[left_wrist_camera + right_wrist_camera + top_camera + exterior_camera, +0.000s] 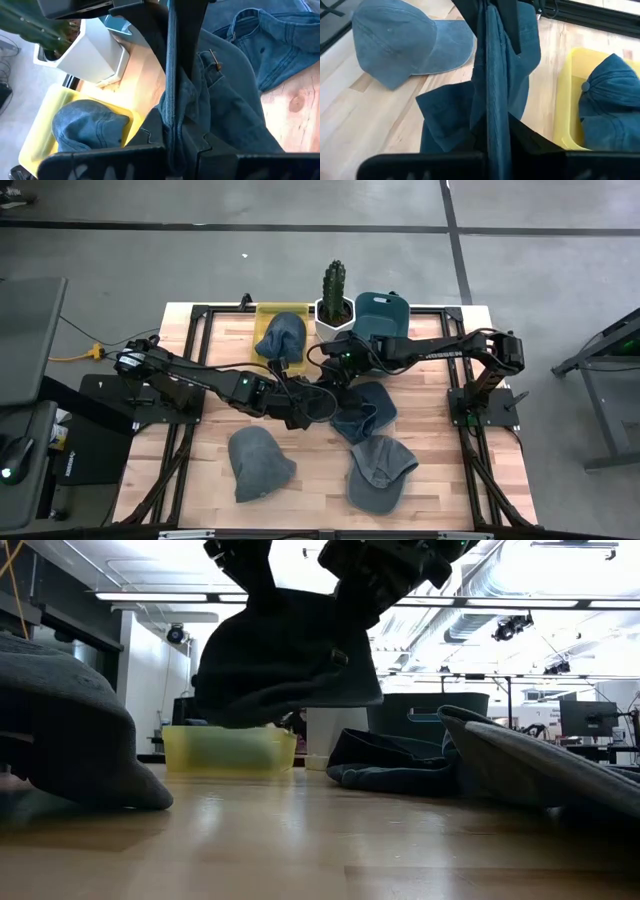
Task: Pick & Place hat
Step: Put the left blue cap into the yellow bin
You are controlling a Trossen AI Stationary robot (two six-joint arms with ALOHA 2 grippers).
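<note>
1. The wooden table [200, 470] carries everything I have to work with: two grey-blue caps lying near the front edge, one on the left [258, 463] and one on the right [380, 472], and a darker denim cap [372, 406] crumpled at the centre.
2. At the back sits the yellow tray [268, 315], already holding one blue cap [283, 336], with a potted cactus [334, 292] and a teal bin [381, 312] beside it.
3. The hat in hand [285, 658] hangs clear of the tabletop between the two arms, just in front of the tray.
4. My left gripper [172, 120] is pressed together on a fold of this denim hat; the left wrist view shows fabric pinched between the fingers.
5. My right gripper [490, 107] is likewise closed on the same hat, cloth squeezed in its fingers.
6. To do this step well, I judge the left gripper should let go and the right arm alone carry the hat toward the tray, keeping it high enough to clear the tray wall and the cactus pot.
</note>
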